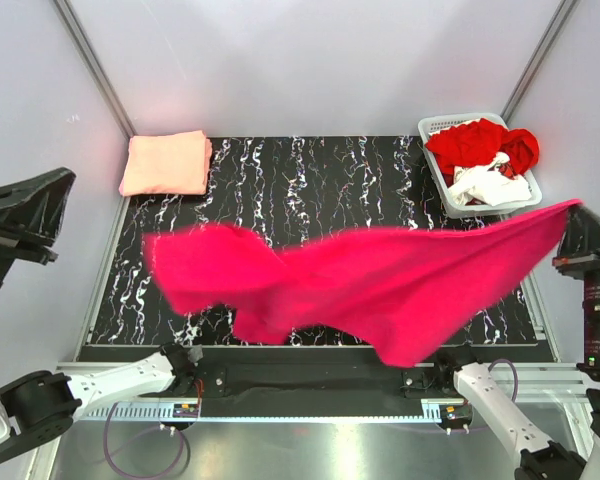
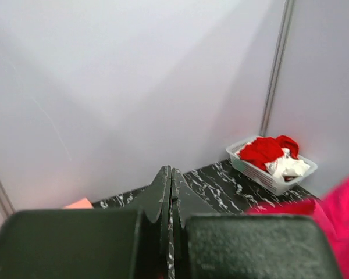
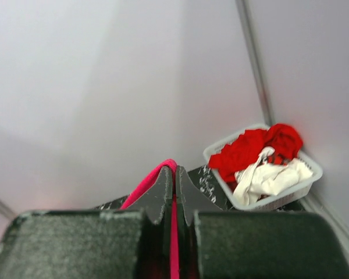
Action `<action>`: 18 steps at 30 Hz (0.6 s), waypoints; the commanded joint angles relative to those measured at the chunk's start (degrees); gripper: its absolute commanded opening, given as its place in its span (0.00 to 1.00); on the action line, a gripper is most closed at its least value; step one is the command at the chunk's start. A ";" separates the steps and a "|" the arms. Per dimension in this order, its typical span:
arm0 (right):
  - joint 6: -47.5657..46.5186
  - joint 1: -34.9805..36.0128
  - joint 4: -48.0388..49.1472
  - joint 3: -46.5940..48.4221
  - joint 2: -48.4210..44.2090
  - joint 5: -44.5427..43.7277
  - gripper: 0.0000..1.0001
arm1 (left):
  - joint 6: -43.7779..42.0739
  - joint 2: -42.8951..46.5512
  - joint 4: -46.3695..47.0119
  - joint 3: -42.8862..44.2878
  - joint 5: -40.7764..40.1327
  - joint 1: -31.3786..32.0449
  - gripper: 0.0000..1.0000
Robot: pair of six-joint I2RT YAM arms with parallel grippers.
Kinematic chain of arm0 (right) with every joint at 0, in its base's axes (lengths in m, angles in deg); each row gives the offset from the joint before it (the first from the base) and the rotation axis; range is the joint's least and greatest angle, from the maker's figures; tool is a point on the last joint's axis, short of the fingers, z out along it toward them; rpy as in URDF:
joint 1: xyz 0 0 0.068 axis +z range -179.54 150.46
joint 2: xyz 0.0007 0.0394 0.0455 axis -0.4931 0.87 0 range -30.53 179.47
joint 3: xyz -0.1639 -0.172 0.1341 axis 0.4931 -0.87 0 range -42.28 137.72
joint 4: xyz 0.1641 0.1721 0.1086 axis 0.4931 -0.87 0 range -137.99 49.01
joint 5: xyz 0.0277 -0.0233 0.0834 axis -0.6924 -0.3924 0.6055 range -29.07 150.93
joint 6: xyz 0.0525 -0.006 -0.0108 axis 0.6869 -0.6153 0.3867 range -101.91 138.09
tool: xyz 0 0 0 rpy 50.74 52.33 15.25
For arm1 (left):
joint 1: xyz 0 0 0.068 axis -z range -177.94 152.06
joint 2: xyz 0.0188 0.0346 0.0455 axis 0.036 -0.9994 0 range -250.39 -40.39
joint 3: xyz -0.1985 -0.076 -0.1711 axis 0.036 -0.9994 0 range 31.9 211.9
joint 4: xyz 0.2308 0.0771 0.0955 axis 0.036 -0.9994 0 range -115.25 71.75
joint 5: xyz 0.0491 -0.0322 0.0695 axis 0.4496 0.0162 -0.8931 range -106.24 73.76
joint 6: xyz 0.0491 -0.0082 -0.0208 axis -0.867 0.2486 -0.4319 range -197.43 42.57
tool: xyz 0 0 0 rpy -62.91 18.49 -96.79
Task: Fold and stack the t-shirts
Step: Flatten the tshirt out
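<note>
A vivid magenta-pink t-shirt [image 1: 380, 280] hangs spread and blurred in the air above the black marbled table [image 1: 310, 170]. My right gripper [image 1: 578, 208] is shut on its upper right corner, and pink cloth [image 3: 144, 187] shows pinched between the jaws of that gripper [image 3: 175, 171]. The shirt's left end [image 1: 165, 255] hangs free, apart from my left gripper [image 1: 65, 180]. That gripper [image 2: 171, 172] is shut with nothing between its fingers, and the magenta shirt [image 2: 340, 215] lies off to its right. A folded pale salmon-pink t-shirt [image 1: 166, 163] lies at the table's back left corner.
A white slatted basket [image 1: 432, 127] stands at the back right corner, holding a crumpled red t-shirt [image 1: 475, 142] and a white one [image 1: 492, 186]. The same basket [image 3: 274, 201] shows in the right wrist view. Pale walls and metal posts enclose the table.
</note>
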 commanded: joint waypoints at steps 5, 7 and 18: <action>-7.93 1.92 11.97 -2.79 10.03 -9.05 0.00 | -10.90 -11.16 5.32 -0.95 -5.39 -0.25 0.00; -7.24 1.92 13.03 -5.15 13.46 -8.51 0.00 | -10.64 -13.19 8.30 -5.58 -5.92 -0.25 0.00; -0.56 2.00 11.63 -19.22 15.49 -7.73 0.00 | 15.62 -11.88 20.41 -47.90 18.58 1.32 0.48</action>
